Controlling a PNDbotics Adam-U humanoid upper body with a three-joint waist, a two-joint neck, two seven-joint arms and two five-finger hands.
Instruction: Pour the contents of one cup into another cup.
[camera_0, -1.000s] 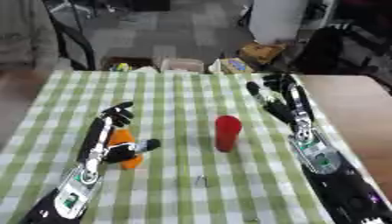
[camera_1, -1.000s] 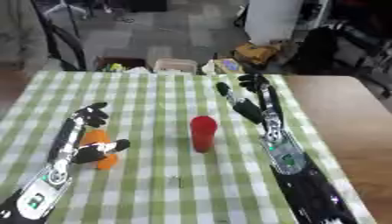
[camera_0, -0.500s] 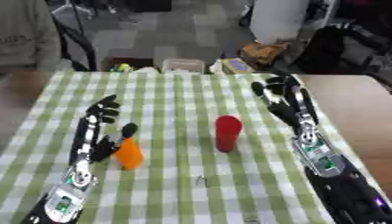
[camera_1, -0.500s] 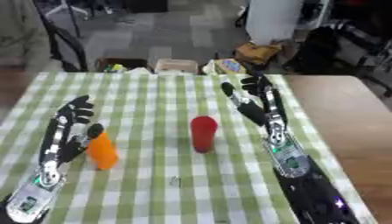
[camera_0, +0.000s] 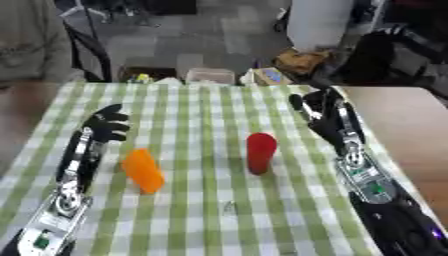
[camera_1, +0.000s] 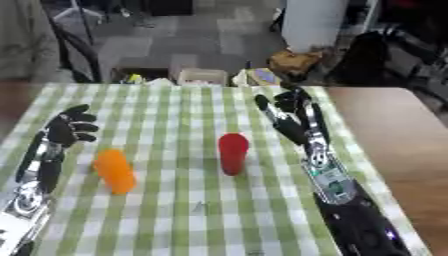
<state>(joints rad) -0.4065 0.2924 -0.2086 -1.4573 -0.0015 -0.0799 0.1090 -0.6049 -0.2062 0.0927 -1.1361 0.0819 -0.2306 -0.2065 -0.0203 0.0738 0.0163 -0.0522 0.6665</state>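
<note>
Green-checked table (camera_0: 201, 215). Orange cup (camera_0: 143, 170) on its side toward the left edge, red cup (camera_0: 260, 152) upright near the middle, well apart. Left hand (camera_0: 106, 125) just beyond the orange cup, fingers spread, holding nothing. Right hand (camera_0: 322, 114) toward the right edge, beyond the red cup, fingers spread, holding nothing.

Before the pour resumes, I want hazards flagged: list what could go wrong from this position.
1. The orange cup lies free, on its side, beside the left forearm; a sideways arm move could roll it.
2. Neither the left hand nor the right hand holds a cup; both are open, so regrasping may nudge one.
3. The red cup is tall and narrow, probably easy to topple.
</note>
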